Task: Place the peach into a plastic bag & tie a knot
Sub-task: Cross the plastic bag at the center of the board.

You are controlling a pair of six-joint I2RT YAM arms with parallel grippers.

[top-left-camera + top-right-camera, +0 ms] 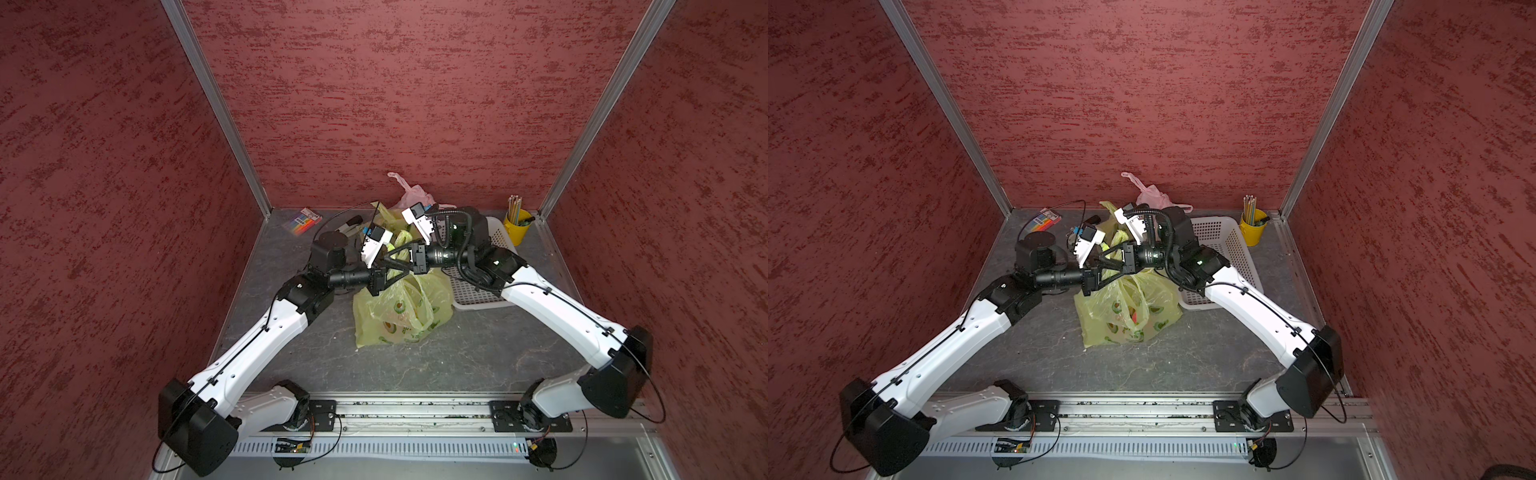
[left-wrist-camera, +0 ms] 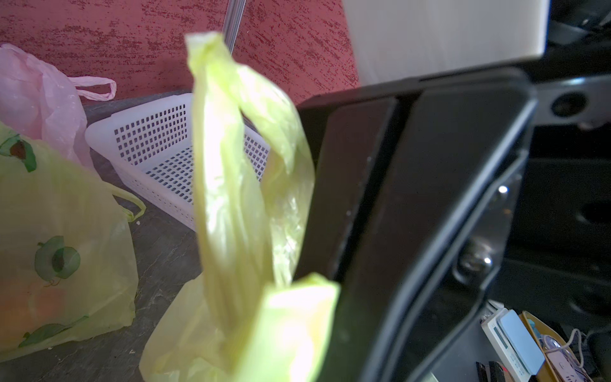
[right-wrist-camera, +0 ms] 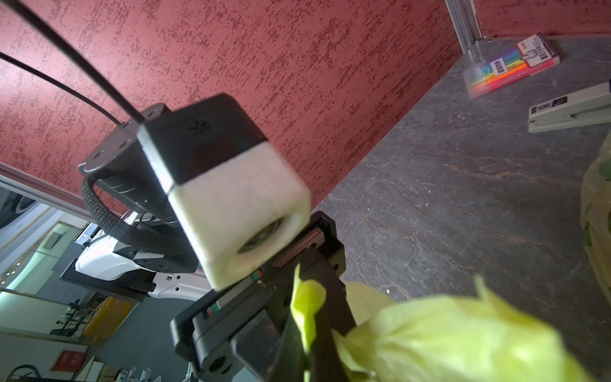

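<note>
The yellow-green plastic bag with avocado prints sits mid-table. An orange-red peach shows through its film. Both grippers meet just above the bag's mouth, tips crossing. My left gripper reaches in from the left. In the right wrist view its black fingers are shut on a thin strip of the bag's handle. My right gripper comes from the right, jaws pressed together, with bunched bag plastic at its tips. A handle loop stands up beside it.
A white perforated basket lies under the right forearm. Behind the grippers are another yellow-green bag, a pink bag and a yellow pencil cup. A marker pack and a stapler lie back left. Red walls enclose three sides.
</note>
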